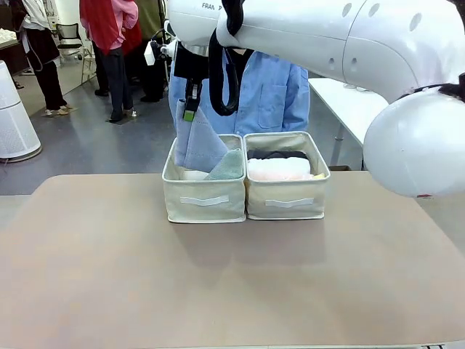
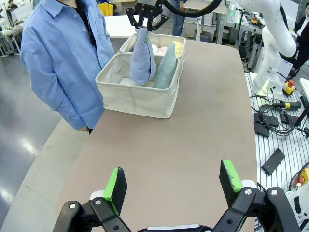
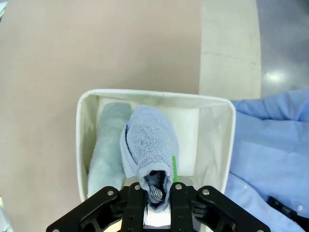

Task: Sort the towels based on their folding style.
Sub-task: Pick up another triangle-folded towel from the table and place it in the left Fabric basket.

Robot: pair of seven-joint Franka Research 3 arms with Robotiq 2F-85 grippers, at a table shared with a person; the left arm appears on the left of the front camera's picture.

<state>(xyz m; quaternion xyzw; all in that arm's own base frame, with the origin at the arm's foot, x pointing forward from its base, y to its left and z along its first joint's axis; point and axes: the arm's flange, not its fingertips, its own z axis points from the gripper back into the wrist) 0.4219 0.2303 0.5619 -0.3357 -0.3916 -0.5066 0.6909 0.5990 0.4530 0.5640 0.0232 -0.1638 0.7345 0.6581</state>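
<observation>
R gripper [image 1: 190, 109] clamped on top of lavender-blue cone towel [image 1: 197, 142], hanging point-up over left bin [image 1: 205, 198]; pale green cone towel [image 1: 228, 166] leans inside same bin, just beside it; right bin [image 1: 286, 196] holds white roll [image 1: 279, 168], dark roll [image 1: 276, 153]; L gripper [image 2: 173, 188] jaws wide apart, nothing held, above bare table [image 2: 193, 140].

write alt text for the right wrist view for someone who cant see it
Looking straight down, the right pincer is shut on the tip of a lavender-blue cone towel hanging into a cream fabric bin. A pale green towel lies in the bin beside it, and a person's blue sleeve shows nearby.
</observation>
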